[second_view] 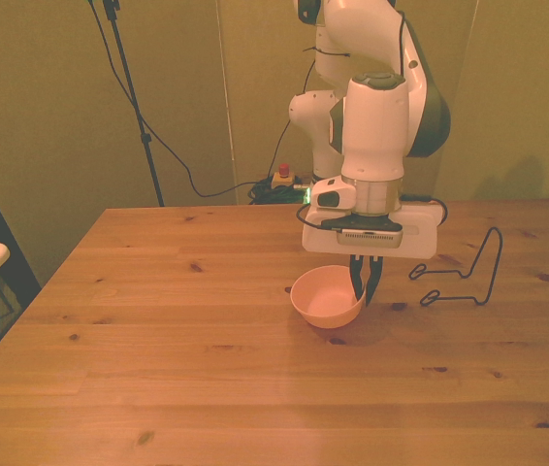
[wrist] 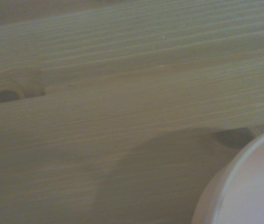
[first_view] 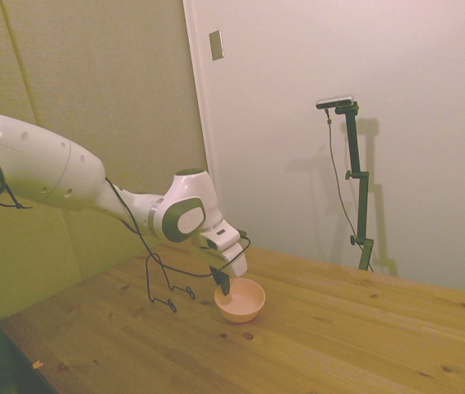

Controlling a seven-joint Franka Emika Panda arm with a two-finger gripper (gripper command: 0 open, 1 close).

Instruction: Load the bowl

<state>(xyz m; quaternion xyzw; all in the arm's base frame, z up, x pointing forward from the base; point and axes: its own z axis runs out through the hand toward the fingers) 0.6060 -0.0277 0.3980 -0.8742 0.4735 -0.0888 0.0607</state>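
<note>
gripper [second_view: 365, 288] | fingers pinched on the bowl's rim (front view's right side); bowl [second_view: 325, 297] | sits on the wooden table [second_view: 177, 330], mid-table; wire rack [second_view: 464, 274] | stands apart, toward the front view's right

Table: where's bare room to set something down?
Bare wood: the whole stretch on the front view's left of the bowl, and the near strip of the table before it. Crowded: the front view's right, where the pincer grips the bowl's rim beside the wire rack.
</note>
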